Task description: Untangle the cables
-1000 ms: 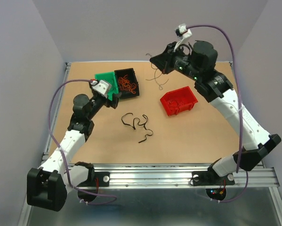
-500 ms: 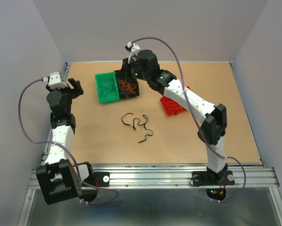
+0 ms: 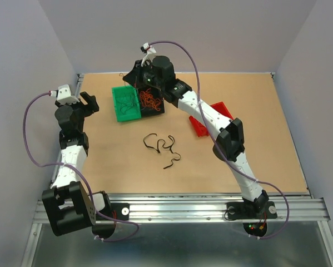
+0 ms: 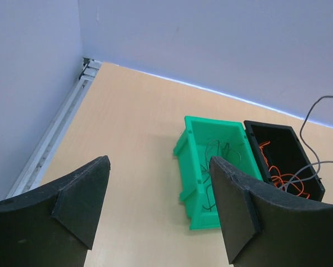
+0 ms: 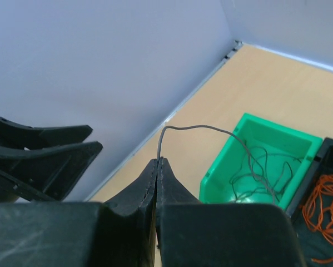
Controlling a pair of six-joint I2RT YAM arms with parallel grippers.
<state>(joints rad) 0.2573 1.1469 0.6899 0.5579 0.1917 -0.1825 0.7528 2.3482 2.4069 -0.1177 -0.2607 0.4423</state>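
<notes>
My right gripper (image 5: 158,161) is shut on the end of a thin grey cable (image 5: 199,129). The cable arcs down into the green bin (image 5: 255,161), which holds more thin dark cables. In the top view this gripper (image 3: 132,77) hangs above the back of the green bin (image 3: 125,103). My left gripper (image 4: 159,164) is open and empty. It is held above the table to the left of the green bin (image 4: 210,167), at the left edge in the top view (image 3: 88,103). A loose tangle of black cables (image 3: 163,147) lies mid-table.
A black bin (image 3: 151,99) with orange cables stands against the green bin's right side. A red bin (image 3: 209,118) is partly hidden under my right arm. The side wall and table rail (image 4: 55,136) are close to my left gripper.
My right arm has swung from the back right to above the green and black bins, carrying the grey cable. My left arm has pulled back from the green bin to the left edge.
</notes>
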